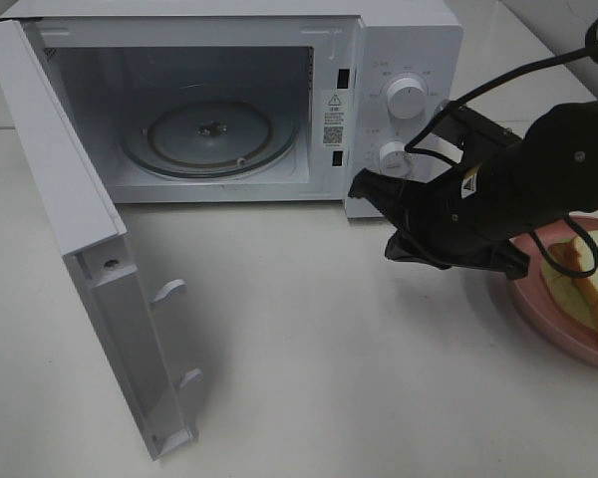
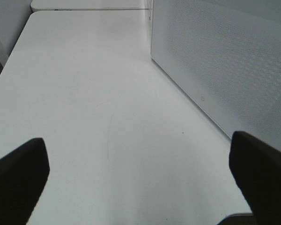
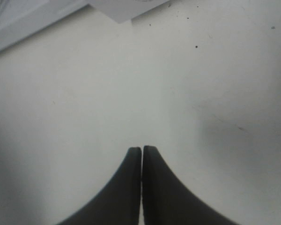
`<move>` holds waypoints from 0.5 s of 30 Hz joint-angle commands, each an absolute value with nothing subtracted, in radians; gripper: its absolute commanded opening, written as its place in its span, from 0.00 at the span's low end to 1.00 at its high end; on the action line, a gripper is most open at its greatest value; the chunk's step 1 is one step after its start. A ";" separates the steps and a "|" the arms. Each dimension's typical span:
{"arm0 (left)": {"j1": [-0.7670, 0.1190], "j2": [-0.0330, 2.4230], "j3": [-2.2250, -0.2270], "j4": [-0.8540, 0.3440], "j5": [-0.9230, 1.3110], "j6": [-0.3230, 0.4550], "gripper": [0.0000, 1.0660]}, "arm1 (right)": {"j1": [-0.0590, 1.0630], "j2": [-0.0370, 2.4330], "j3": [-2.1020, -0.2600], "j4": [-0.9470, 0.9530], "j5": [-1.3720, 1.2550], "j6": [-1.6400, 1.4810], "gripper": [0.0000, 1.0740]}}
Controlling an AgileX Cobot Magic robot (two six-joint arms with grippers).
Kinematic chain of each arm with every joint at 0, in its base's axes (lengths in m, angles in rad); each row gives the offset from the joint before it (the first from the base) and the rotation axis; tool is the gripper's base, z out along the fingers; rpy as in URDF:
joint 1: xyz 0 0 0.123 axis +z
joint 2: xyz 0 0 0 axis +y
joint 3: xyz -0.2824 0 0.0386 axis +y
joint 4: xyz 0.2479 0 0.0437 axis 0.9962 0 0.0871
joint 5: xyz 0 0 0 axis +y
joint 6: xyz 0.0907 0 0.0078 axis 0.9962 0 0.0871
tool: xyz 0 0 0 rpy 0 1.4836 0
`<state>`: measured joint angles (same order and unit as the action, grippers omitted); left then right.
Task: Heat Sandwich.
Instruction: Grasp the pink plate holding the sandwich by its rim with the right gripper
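The sandwich (image 1: 590,267) lies on a round pink plate (image 1: 538,311) at the right edge of the tabletop (image 1: 309,349), outside the open microwave (image 1: 229,100) and off to its right. Its bread is white with a tan-orange crust, and pale yellowish filling shows along the edge. The black right arm (image 1: 538,189) covers its left part, and the picture's edge cuts off its right side.

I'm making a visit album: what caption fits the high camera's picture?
Microwave door wide open; the right gripper, shut and empty, hovers near the sandwich on its pink plate.
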<state>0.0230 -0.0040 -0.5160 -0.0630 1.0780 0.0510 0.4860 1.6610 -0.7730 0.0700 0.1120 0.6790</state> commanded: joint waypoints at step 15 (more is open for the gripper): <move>0.026 -0.024 -0.516 -0.061 1.068 0.048 0.94 | 0.479 1.544 -0.774 -0.105 0.546 0.211 0.13</move>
